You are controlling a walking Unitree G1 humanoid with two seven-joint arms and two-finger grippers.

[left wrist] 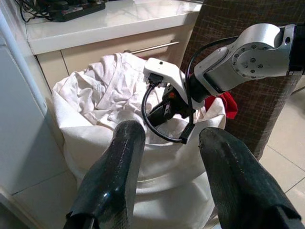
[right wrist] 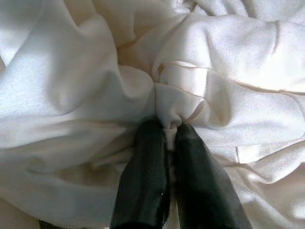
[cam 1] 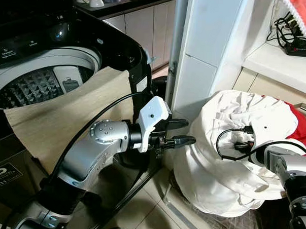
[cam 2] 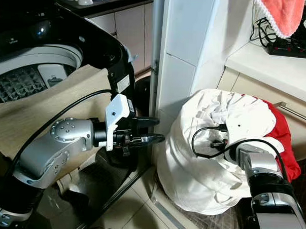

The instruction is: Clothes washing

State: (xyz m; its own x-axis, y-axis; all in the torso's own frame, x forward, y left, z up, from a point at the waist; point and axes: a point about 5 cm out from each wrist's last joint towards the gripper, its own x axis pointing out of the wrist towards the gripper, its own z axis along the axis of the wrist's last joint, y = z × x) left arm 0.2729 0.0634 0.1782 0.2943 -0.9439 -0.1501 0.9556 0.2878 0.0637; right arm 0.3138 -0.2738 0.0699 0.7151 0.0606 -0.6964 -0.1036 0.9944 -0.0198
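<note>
- While the robot faces the laundry corner, a top-loading washing machine (cam 1: 54, 54) stands at its left with the lid up and the drum (cam 1: 30, 86) exposed.
- Beige cloth (cam 1: 66, 116): draped over the machine's front rim, one end toward the drum, the rest hanging down the front panel.
- Writing on the machine: small white print on the black control panel and a white label at the front right corner, both too small to read; a logo badge (cam 1: 4, 174) low on the front panel, lettering not legible.
- Laundry basket (left wrist: 138, 157): on the brown textured surface beside the white wall (cam 1: 206, 51), heaped with white clothes (cam 1: 228, 143); a red garment (cam 1: 300, 126) lies at its far right side.
- Right gripper (right wrist: 169, 138): buried in the heap, fingers pressed together on a pinched fold of the white clothes.
- Left gripper (cam 1: 180, 132): held in the air between the machine and the basket, just beside the heap, fingers spread apart and holding nothing.
- Counter (cam 1: 282, 64) behind the basket: carries a black power strip (cam 1: 300, 47) with tangled cables; a coral towel (cam 1: 304, 14) hangs above it.
</note>
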